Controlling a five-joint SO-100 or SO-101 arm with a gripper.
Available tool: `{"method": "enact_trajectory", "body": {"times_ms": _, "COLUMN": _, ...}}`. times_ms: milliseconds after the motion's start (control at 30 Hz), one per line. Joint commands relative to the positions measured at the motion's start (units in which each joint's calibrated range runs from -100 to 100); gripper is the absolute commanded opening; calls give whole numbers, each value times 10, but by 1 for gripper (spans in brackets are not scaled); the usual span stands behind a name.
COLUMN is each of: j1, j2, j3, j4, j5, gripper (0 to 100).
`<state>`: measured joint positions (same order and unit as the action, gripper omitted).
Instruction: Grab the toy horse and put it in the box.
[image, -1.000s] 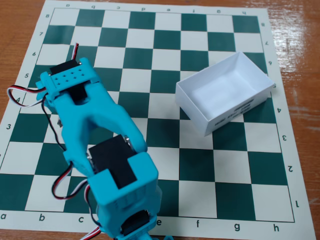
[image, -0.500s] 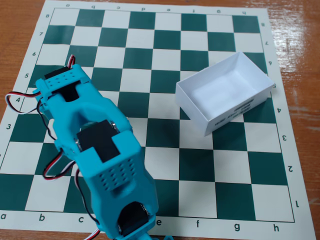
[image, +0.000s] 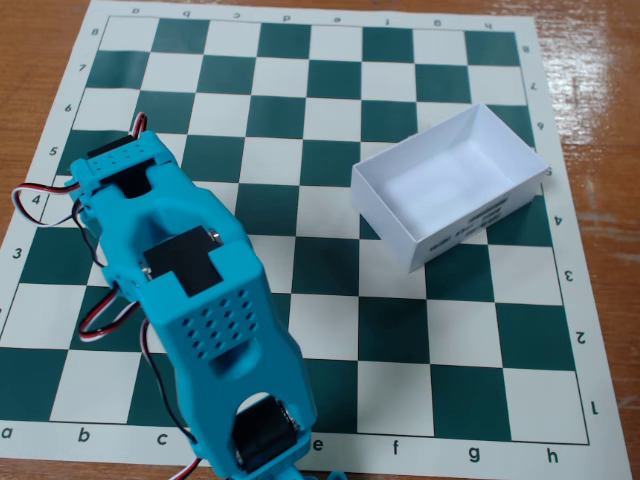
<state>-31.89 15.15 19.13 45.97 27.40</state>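
Observation:
The toy horse is hidden; no part of it shows in the fixed view. The white box stands at the right of the chessboard, with black print on its near long wall and an empty floor. My turquoise arm reaches from the bottom edge up to the board's left side. Its wrist block points down over the squares near rows 4 and 5. The gripper's fingers are underneath it, so I cannot see how the jaws stand or whether anything is in them.
A paper chessboard mat lies on a wooden table. Red, black and white servo wires loop out to the left of the wrist. The box is a few squares to the right of the arm.
The arm has folded forward and lower. Its middle servo has moved up-left, toward the wrist, and the wrist block has shifted slightly left. The box has not moved.

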Motion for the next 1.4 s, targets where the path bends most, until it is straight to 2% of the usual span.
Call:
{"method": "enact_trajectory", "body": {"times_ms": 0, "j1": -7, "j2": 6, "j3": -32, "j4": -3, "j5": -2, "gripper": 16}}
{"method": "enact_trajectory", "body": {"times_ms": 67, "j1": -8, "j2": 13, "j3": -38, "j4": -3, "j5": -2, "gripper": 0}}
{"method": "enact_trajectory", "body": {"times_ms": 400, "j1": -6, "j2": 11, "j3": -34, "j4": -5, "j5": -6, "gripper": 0}}
{"method": "enact_trajectory", "body": {"times_ms": 667, "j1": 29, "j2": -82, "j3": -5, "j4": 34, "j5": 0, "gripper": 0}}
{"method": "enact_trajectory", "body": {"times_ms": 1000, "j1": 167, "j2": -217, "j3": 18, "j4": 96, "j5": 59, "gripper": 0}}
{"method": "enact_trajectory", "body": {"times_ms": 1367, "j1": 342, "j2": -242, "j3": -2, "j4": 95, "j5": 124, "gripper": 0}}
